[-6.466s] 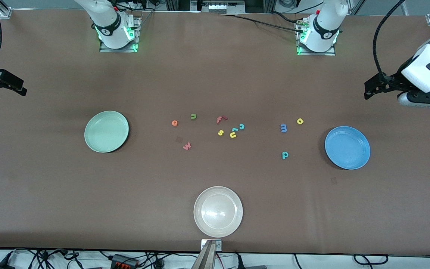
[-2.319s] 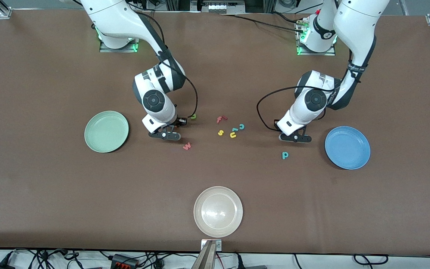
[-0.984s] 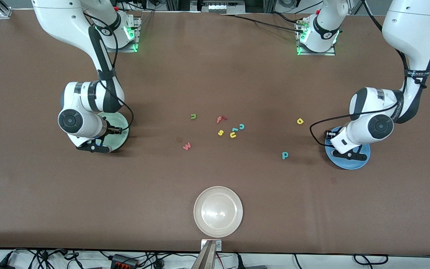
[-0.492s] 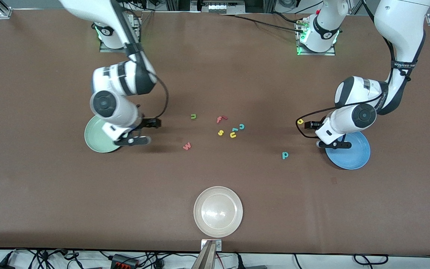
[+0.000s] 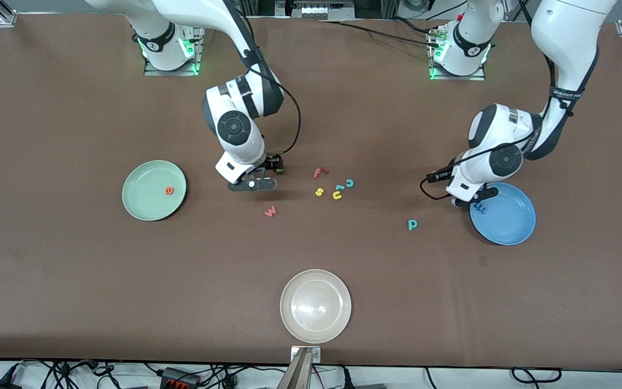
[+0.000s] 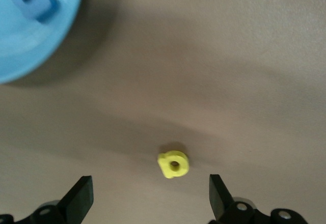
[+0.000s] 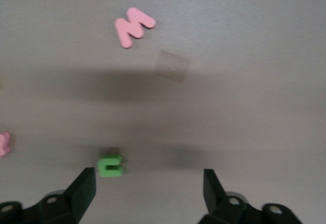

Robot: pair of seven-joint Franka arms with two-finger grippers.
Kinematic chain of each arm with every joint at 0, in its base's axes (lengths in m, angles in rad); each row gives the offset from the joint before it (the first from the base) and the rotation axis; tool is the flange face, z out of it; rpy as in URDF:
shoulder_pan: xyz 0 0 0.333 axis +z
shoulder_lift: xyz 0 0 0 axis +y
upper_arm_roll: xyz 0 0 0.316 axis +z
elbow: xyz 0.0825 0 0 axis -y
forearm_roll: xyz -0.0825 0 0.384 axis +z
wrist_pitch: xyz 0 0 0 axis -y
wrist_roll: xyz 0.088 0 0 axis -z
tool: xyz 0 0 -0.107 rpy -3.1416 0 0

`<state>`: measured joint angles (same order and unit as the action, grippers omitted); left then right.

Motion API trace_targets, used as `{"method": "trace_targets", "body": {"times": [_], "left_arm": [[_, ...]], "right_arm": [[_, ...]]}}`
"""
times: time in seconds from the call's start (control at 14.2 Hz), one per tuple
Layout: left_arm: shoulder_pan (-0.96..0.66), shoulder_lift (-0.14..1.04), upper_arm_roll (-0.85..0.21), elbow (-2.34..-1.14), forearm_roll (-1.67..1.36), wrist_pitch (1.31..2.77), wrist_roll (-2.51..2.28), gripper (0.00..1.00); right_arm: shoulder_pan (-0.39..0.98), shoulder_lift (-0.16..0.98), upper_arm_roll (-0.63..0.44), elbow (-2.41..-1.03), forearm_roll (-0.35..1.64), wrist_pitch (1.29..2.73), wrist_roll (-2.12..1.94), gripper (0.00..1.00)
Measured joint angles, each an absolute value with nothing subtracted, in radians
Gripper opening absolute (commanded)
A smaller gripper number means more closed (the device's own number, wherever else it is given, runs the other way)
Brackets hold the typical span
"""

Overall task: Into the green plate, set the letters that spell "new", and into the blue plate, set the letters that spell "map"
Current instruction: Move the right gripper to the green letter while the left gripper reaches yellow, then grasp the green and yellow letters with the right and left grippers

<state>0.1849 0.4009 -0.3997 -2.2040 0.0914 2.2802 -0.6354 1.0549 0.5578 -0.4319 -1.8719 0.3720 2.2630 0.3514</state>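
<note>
We've got the orange e (image 5: 169, 190) lying in the green plate (image 5: 143, 202), toward the right arm's end of the table, and the blue m (image 5: 480, 207) lying in the blue plate (image 5: 511, 224), toward the left arm's end. Other four task letters sit on the bare table. Green n (image 7: 111, 165) lies just beside the right gripper (image 5: 259, 175), mostly hidden under it in the front view. Salmon w (image 5: 270, 211) is nearer the front camera than the n, w/ a faint square mark (image 7: 172, 65) on the table close by. Yellow a (image 6: 173, 164) shows only in the left wrist view, on the table near the blue plate's rim. Teal p (image 5: 412, 224) lies alone btwn the middle cluster and the blue plate, nearer the camera than the m.

Right gripper is low over the n, fingers (image 7: 81, 189) spread wide, nothing btwn them; the n sits just inside one fingertip. Left gripper (image 6: 151, 196) is over the a, fingers (image 6: 218, 196) also spread, a roughly centred btwn them, not pinched.

Mid-table cluster: red f (image 5: 319, 172), yellow s (image 5: 319, 191), yellow u (image 5: 337, 195), teal c (image 5: 349, 182), plus a small teal bit touching the u that we can't read. Cream plate (image 5: 315, 306) sits at the table's edge nearest the camera.
</note>
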Motion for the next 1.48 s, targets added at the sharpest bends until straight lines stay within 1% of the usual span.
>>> {"method": "trace_targets", "body": {"times": [0.07,0.14,0.28,0.35,0.42,0.49,0.63,0.7,0.77,0.98,1.19,1.27,1.41,1.48], "left_arm": [[0.178,0.408,-0.4,-2.205,0.091,2.284,-0.661,0.69],[0.173,0.416,-0.4,-2.205,0.091,2.286,-0.674,0.64],[0.165,0.436,-0.401,-2.206,0.091,2.297,-0.687,0.61],[0.164,0.447,-0.401,-2.206,0.091,2.304,-0.688,0.58],[0.164,0.458,-0.401,-2.206,0.091,2.316,-0.689,0.52],[0.165,0.466,-0.4,-2.206,0.091,2.329,-0.69,0.38],[0.164,0.468,-0.404,-2.204,0.085,2.341,-0.69,0.19],[0.165,0.466,-0.403,-2.204,0.085,2.338,-0.691,0.14],[0.165,0.463,-0.404,-2.204,0.085,2.338,-0.691,0.13],[0.166,0.462,-0.403,-2.199,0.085,2.337,-0.691,0.1],[0.169,0.454,-0.403,-2.176,0.085,2.323,-0.69,0.1],[0.169,0.45,-0.403,-2.148,0.086,2.275,-0.687,0.1],[0.172,0.44,-0.398,-2.055,0.118,2.144,-0.653,0.1],[0.178,0.436,-0.393,-2.003,0.144,2.087,-0.623,0.1]], "right_arm": [[1.066,0.565,-0.432,-1.871,0.378,2.279,0.363,0.84],[1.076,0.573,-0.432,-1.87,0.38,2.296,0.379,0.82],[1.1,0.596,-0.432,-1.867,0.382,2.325,0.414,0.81],[1.11,0.611,-0.432,-1.862,0.386,2.337,0.429,0.78],[1.119,0.627,-0.432,-1.856,0.394,2.343,0.435,0.77],[1.127,0.641,-0.432,-1.85,0.405,2.346,0.436,0.71],[1.136,0.666,-0.432,-1.838,0.421,2.35,0.437,0.63],[1.138,0.674,-0.432,-1.835,0.423,2.351,0.437,0.59],[1.141,0.677,-0.432,-1.834,0.424,2.351,0.437,0.54],[1.145,0.68,-0.431,-1.834,0.424,2.35,0.437,0.44],[1.147,0.685,-0.423,-1.831,0.427,2.351,0.437,0.31],[1.147,0.686,-0.422,-1.828,0.428,2.349,0.437,0.24],[1.147,0.686,-0.422,-1.826,0.429,2.349,0.437,0.14],[1.146,0.686,-0.422,-1.826,0.429,2.348,0.437,0.13]]}}
